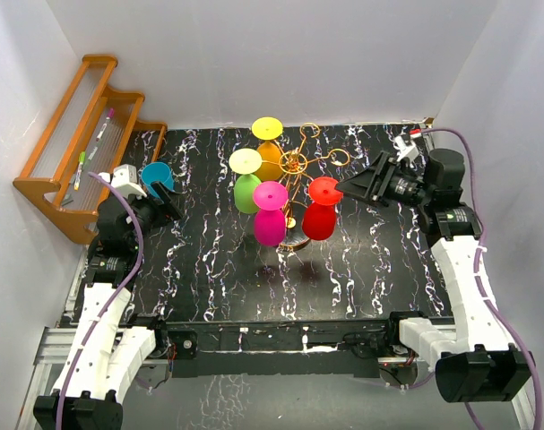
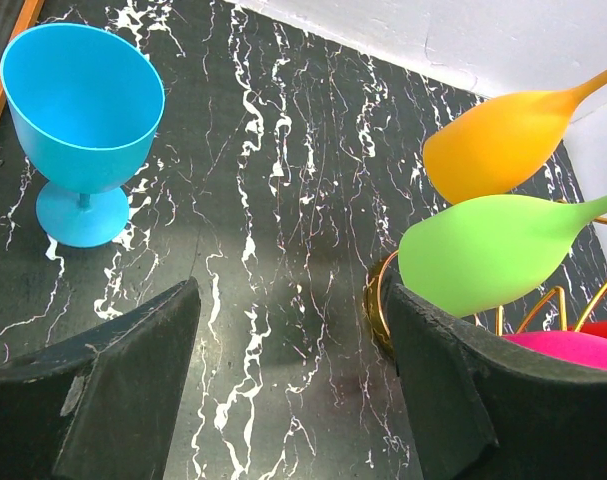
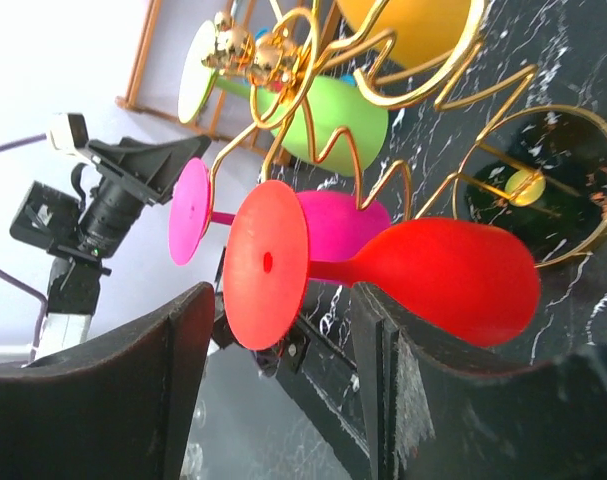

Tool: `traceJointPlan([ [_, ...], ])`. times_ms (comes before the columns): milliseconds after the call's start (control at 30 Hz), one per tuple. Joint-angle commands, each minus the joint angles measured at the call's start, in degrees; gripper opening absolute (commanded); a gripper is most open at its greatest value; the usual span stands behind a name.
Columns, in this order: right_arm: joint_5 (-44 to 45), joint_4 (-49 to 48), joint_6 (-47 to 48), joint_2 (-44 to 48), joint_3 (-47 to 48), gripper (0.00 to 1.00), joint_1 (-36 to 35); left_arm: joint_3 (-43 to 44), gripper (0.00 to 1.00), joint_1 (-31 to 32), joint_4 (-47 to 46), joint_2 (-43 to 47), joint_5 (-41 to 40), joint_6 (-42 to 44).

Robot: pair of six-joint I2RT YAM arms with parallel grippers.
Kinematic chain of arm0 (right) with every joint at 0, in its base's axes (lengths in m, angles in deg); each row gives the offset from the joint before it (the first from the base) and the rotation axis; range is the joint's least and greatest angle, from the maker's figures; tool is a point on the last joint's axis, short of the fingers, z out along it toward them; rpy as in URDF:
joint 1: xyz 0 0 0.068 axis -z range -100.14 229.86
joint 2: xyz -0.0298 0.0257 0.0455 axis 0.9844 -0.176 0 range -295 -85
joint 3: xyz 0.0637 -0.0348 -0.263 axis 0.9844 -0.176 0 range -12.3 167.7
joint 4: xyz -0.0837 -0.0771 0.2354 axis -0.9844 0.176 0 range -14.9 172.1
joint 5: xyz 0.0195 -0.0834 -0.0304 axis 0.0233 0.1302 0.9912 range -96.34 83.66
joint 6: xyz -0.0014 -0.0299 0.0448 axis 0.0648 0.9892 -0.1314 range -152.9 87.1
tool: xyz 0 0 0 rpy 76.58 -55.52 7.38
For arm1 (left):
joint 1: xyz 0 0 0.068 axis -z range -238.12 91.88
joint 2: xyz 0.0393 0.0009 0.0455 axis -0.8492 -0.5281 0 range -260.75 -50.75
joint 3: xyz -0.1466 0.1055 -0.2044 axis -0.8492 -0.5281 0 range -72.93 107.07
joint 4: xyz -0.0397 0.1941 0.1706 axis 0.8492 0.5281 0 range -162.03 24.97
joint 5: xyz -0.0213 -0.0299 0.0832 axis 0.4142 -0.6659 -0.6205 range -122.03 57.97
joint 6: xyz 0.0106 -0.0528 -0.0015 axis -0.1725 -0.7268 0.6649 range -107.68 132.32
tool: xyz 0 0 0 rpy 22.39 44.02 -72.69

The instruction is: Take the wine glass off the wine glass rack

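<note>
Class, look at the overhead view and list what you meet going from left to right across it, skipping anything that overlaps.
wooden shelf → blue glass → green glass → red glass

We see left arm (image 1: 99, 315) and right arm (image 1: 462, 269): white shells, black joints, purple cables; tool fingers (image 2: 123, 390) black.

Stepped wooden shelf (image 1: 126, 94) at ten o'clock against the white wall (image 1: 343, 54), pink-tipped pen (image 1: 103, 125) and green-tipped pen (image 1: 80, 166) lying along it, black white-veined tabletop (image 1: 209, 278) from centre to six o'clock.
</note>
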Motion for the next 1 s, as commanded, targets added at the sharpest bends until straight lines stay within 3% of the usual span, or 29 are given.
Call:
traceJointPlan([
  [0, 3.44, -0.47, 1.93, -0.61, 2.52, 0.58, -4.46, -0.32, 0.73, -0.23, -1.14, 0.12, 0.89, -0.12],
  [533, 6.10, -1.35, 1.73, -2.14, 2.33, 0.43, -7.13, -0.24, 0.73, -0.22, -1.22, -0.23, 1.30, -0.08],
  [767, 7.13, -0.76, 1.91, -1.80, 2.71, 0.25, -7.32, -0.21, 0.73, -0.22, -1.22, -0.36, 1.41, -0.03],
  [967, 11.20, 2.86, 3.49, -0.89, 4.99, 0.20, -7.32, -0.14, 0.73, -0.23, -1.07, -0.66, 1.49, -0.05],
])
